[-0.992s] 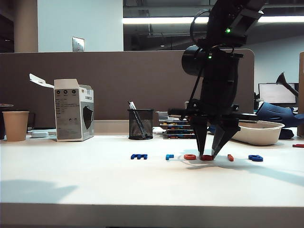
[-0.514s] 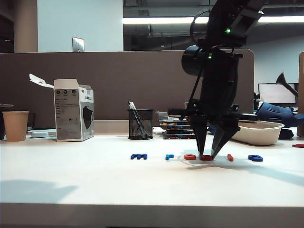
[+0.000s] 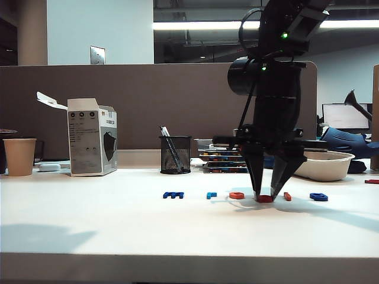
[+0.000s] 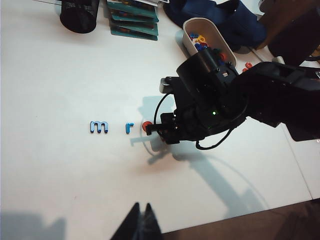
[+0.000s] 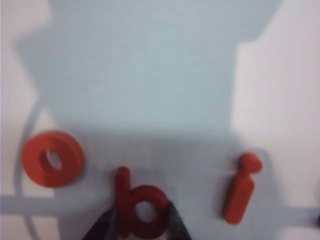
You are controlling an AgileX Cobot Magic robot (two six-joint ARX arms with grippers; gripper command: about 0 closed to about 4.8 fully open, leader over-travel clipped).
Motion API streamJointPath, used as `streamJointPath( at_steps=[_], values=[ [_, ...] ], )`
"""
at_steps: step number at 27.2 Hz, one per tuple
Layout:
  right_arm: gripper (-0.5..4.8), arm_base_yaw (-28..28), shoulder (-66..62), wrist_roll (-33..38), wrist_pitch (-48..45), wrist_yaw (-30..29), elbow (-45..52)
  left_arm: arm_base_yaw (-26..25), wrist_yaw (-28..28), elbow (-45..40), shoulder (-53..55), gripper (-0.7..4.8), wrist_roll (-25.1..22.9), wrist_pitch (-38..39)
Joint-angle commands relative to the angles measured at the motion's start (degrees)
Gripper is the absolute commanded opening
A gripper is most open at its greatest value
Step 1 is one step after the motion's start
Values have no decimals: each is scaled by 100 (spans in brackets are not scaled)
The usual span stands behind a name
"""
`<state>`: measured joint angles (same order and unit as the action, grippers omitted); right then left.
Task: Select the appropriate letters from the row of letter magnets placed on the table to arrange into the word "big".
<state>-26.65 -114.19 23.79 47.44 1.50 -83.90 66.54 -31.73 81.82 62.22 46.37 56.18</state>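
Note:
The row of letter magnets lies on the white table (image 3: 118,225): blue m (image 3: 173,194), light-blue piece (image 3: 211,194), orange ring (image 3: 237,195), orange i (image 3: 287,196), blue g (image 3: 318,196). The dark red b (image 3: 265,199) sits just in front of the row, between ring and i. My right gripper (image 3: 265,195) points straight down, shut on it. In the right wrist view both fingers press the sides of the b (image 5: 140,210), with the ring (image 5: 52,158) and the i (image 5: 241,192) on either side. My left gripper (image 4: 141,206) hovers shut over bare table, far from the letters.
A white bowl (image 3: 323,165) of spare letters stands at the back right. A mesh pen cup (image 3: 175,154), a stack of books (image 3: 222,160), a white carton (image 3: 92,137) and a paper cup (image 3: 19,156) line the back edge.
My right gripper has shifted a little to the right and toward the front of the table, dragging the red b out of the row with it. The other letters have not moved.

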Motion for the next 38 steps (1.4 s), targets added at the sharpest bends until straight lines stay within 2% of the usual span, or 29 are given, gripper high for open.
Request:
streamJointPath(
  at_steps=[1, 12, 20, 29, 38],
  values=[
    [90, -83, 133, 26, 328, -17, 44, 2, -42, 11, -9, -5, 15, -52],
    [90, -625, 243, 273, 444, -74, 46, 2, -42, 11, -9, -5, 15, -55],
    [90, -1233, 236, 942, 332, -76, 46, 2, -44, 11, -9, -5, 15, -55],
    [90, -1521, 227, 1556, 356, -129, 50, 2, -42, 11, -7, -5, 15, -52],
    [90, -1742, 92, 1770, 326, -144, 50, 2, -44, 11, -9, -5, 15, -55]
  ],
)
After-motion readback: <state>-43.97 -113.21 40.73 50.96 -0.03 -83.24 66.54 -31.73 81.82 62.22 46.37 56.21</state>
